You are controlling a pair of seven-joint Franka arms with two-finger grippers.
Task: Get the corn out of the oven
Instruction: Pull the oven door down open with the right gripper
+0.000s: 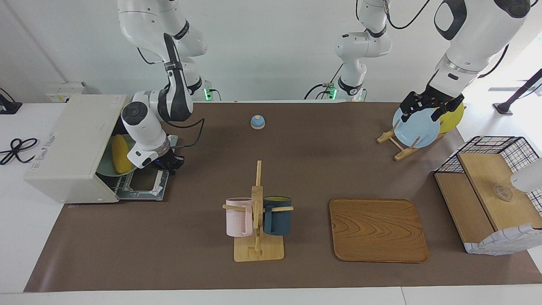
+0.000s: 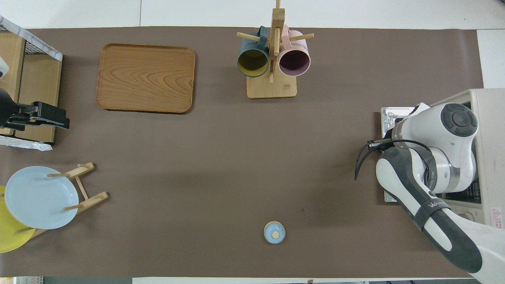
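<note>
The cream-white oven [image 1: 72,144] stands at the right arm's end of the table, and its door [image 1: 146,182] lies folded down flat. Inside, the yellow corn [image 1: 120,153] rests on a green plate [image 1: 103,170] on the wire rack. My right gripper [image 1: 168,163] is shut at the door's outer edge, where the handle is. From overhead the right arm covers the oven's [image 2: 489,114] mouth, so the corn is hidden there. Raised at the other end of the table, my left gripper [image 1: 428,106] is open and holds nothing; that arm waits.
A mug rack [image 1: 257,212] with a pink mug [image 1: 238,217] and a dark blue mug [image 1: 277,215] stands mid-table. Beside it lies a wooden tray [image 1: 378,230]. A small blue bell [image 1: 258,122], a plate rack [image 1: 398,146] and a wire-and-wood shelf [image 1: 491,195] also stand here.
</note>
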